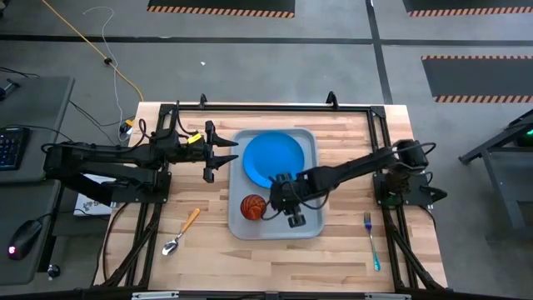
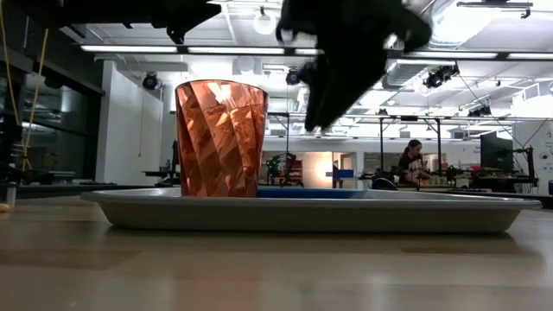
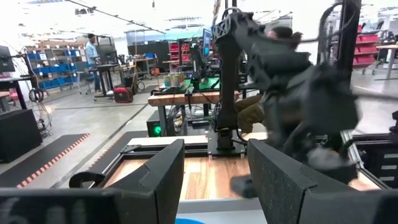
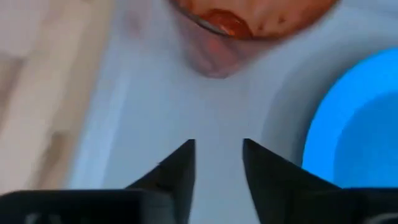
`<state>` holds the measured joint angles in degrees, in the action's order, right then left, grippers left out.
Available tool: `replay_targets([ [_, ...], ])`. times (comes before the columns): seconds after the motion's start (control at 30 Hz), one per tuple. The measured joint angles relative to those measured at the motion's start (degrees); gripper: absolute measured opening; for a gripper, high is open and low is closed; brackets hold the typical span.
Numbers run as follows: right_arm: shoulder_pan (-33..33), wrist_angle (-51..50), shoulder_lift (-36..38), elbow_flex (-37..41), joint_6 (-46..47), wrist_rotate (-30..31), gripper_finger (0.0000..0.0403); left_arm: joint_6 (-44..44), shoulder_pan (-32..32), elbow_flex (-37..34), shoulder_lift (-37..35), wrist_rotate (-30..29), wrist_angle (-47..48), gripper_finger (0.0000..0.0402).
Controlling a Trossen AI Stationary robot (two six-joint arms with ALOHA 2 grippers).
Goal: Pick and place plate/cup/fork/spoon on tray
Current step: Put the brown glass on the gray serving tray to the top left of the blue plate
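The pale grey-blue tray (image 1: 308, 223) lies at the table's middle. The blue plate (image 1: 273, 157) rests flat on its far half. The red cup (image 1: 252, 207) stands upright on the tray's near left part and also shows in the low view (image 2: 221, 138). My right gripper (image 1: 269, 205) hangs open just right of the cup, above the tray floor, touching nothing; the right wrist view shows its gap (image 4: 217, 146). My left gripper (image 1: 226, 155) is open and empty, just left of the tray. The spoon (image 1: 181, 232) and the fork (image 1: 371, 242) lie on the table.
The spoon lies left of the tray near the front edge, the fork right of it near the right arm's base (image 1: 401, 182). A dark frame (image 1: 266, 107) runs along the table's far edge. A person (image 2: 411, 164) sits in the room beyond the table.
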<state>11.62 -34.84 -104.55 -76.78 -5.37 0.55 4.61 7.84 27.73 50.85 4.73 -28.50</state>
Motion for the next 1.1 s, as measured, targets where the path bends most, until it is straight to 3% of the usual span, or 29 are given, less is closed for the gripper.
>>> replay_targets([
  [0.23,-3.95,17.43,0.0,9.88,3.66,-3.84,0.0009,0.03,0.0,-0.01,0.0,-0.02,-0.07,0.0168],
  [0.47,-4.22,29.51,-0.26,14.0,5.62,-6.24,0.0012,-0.01,0.0,0.0,0.0,-0.02,-0.1,0.0168],
  [1.1,-1.68,39.84,-1.49,15.07,8.39,-6.28,0.0,-0.01,0.0,-0.02,0.0,-0.04,-0.12,0.0168],
])
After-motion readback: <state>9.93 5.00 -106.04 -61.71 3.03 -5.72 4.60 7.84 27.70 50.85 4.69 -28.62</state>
